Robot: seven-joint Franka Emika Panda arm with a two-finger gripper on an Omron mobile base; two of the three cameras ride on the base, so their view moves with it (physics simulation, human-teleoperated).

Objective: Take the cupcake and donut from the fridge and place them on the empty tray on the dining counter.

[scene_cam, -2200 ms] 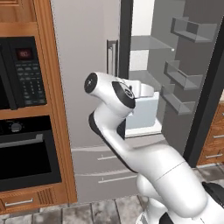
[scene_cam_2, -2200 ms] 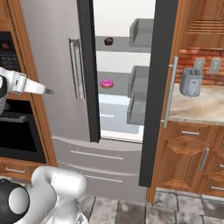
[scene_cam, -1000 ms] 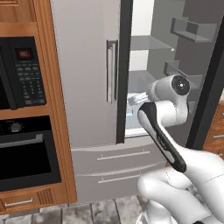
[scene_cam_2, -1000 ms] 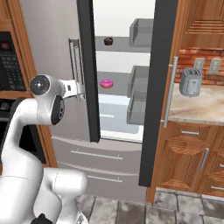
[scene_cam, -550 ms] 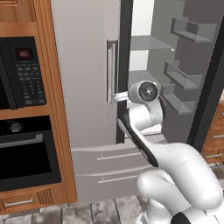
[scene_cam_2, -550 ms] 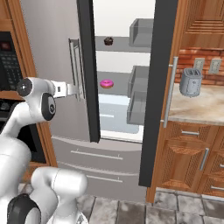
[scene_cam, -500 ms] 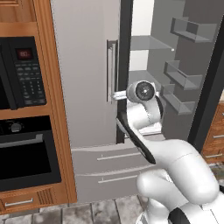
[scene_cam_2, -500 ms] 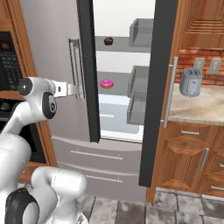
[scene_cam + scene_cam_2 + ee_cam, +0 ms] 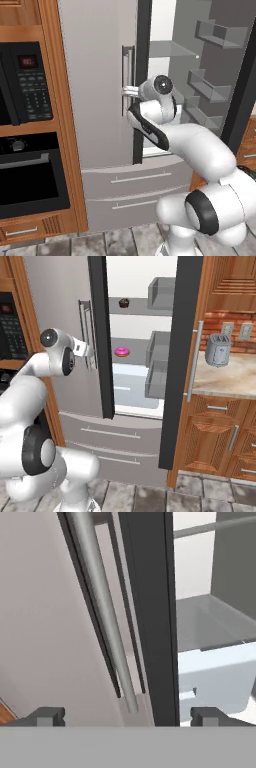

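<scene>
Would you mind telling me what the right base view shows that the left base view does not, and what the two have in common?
The right base view alone shows the pink donut on the middle fridge shelf, the dark cupcake on the shelf above, and a toaster on the counter at right. The left base view alone shows the black wall oven below the microwave unhidden by the arm. Both share the fridge with its right door open, its closed left door's bar handle, and the open hand at that handle.

Black microwave (image 9: 25, 82) at 9 o'clock, black wall oven (image 9: 30, 175) below. Silver toaster (image 9: 218, 349) at 3 o'clock on beige stone wall counter (image 9: 235, 381).
</scene>
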